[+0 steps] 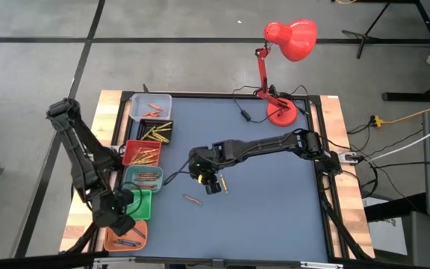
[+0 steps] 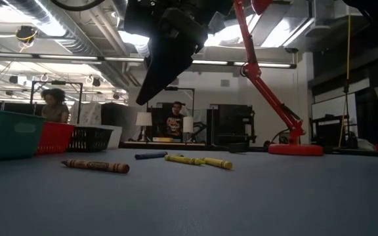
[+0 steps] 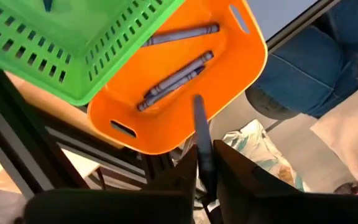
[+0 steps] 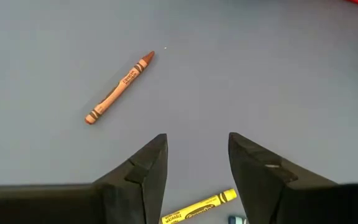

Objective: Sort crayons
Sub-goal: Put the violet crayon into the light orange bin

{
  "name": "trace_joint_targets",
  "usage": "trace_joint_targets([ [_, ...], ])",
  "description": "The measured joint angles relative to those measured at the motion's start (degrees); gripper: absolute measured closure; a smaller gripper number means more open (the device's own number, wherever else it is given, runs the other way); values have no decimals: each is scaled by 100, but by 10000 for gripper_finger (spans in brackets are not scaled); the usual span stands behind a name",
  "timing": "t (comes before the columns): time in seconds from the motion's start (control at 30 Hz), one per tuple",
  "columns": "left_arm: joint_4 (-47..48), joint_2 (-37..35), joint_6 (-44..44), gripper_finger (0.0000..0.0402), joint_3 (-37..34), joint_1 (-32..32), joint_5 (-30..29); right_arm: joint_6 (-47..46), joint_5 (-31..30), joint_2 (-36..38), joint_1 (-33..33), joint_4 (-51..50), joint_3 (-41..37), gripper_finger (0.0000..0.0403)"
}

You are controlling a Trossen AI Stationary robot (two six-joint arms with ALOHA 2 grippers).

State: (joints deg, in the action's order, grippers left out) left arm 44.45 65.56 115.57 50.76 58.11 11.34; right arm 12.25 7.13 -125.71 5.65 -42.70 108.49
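My left gripper (image 3: 205, 158) hangs over the orange bin (image 3: 241, 68) at the table's near left corner, shut on a dark blue crayon (image 3: 200, 127). Several blue-grey crayons (image 3: 178, 79) lie in that bin. My right gripper (image 4: 197, 158) hovers open above the mat's middle (image 1: 211, 183), touching nothing. A yellow crayon (image 4: 199, 208) lies just below its fingers and a brown crayon (image 4: 120, 87) lies farther off. In the low view, the brown crayon (image 2: 96, 165), a blue one (image 2: 151, 155) and two yellow ones (image 2: 199, 160) lie flat on the mat. My left gripper pinches the dark blue crayon between its two fingers by its lower part (image 3: 205, 171). The fingers slant down and the crayon runs along them. Its free end (image 3: 197, 102) sticks out past the fingertips, clear above the orange bin's near wall.
A row of small bins lines the mat's left edge: grey (image 1: 151, 106), black with yellow crayons (image 1: 157, 133), red (image 1: 142, 154), teal (image 1: 143, 178), green (image 1: 136, 203), orange (image 1: 125, 235). A red desk lamp (image 1: 282, 112) stands far right. A person's jeans (image 3: 309, 68) show beyond the table.
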Motion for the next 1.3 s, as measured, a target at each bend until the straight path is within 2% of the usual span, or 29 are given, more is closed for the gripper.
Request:
trace_joint_targets([
  [0.13,2,0,141,343,0,123,-275,0,-1,0,0,-2,0,235],
  [0.3,2,0,22,317,0,173,-1286,-46,-2,0,0,-170,-2,235],
  [0.4,3,0,-572,307,0,166,-2335,-148,-1,0,0,-458,-2,235],
  [0.57,0,0,-1829,307,0,-17,-4798,-155,0,0,0,-1036,-4,235],
  [0.63,0,0,-2240,307,0,-188,-5373,-177,0,3,0,-1237,-4,235],
  [0.8,-124,113,-3560,307,2,-959,-5650,-321,133,163,0,-1687,-7,235],
  [1.0,-763,658,-5243,307,2,-1971,-5679,-325,249,572,2,-2109,-7,235],
  [1.17,-1464,1171,-6009,307,2,-2613,-5674,-456,242,1074,2,-2365,-285,235],
  [1.3,-2002,1584,-6320,307,2,-3031,-5532,-637,109,1652,4,-2312,-919,235],
])
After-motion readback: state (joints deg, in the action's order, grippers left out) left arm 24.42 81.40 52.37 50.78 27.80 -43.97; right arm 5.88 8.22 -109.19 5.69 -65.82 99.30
